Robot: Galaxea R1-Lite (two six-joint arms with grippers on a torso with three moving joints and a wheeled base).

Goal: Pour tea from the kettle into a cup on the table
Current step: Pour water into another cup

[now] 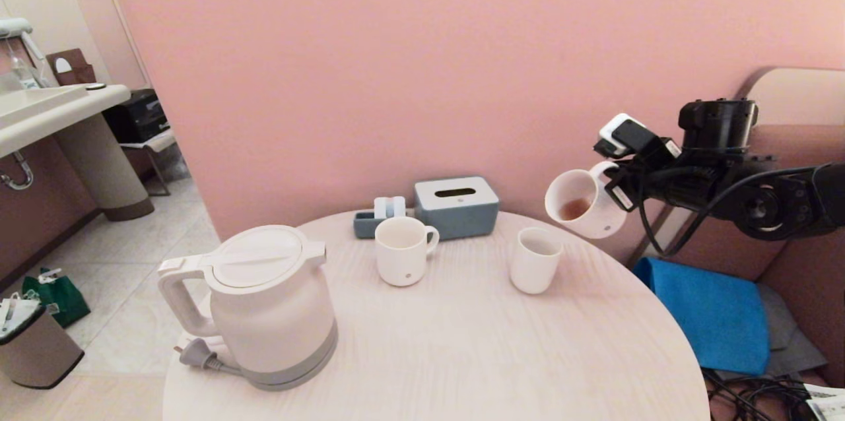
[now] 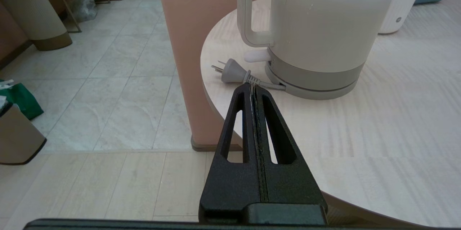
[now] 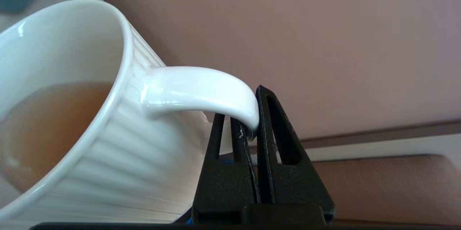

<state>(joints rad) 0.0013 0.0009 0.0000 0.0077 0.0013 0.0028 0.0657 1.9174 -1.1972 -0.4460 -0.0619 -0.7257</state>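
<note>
A wide ribbed white cup (image 1: pixel 583 203), a little reddish-brown tea (image 1: pixel 574 208) inside, hangs tilted in the air past the round table's (image 1: pixel 462 355) far right edge, its mouth facing left toward the kettle (image 1: pixel 264 305). The right pincer (image 3: pixel 252 129) is clamped on its handle. Judging by this, the cup still needs bringing over a cup on the table before pouring; the left pincer (image 2: pixel 253 89), pressed together and empty, hovers near the kettle's base.

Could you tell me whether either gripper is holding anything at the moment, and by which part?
The right gripper holds the tilted ribbed cup by its handle. The left gripper holds nothing.
</note>
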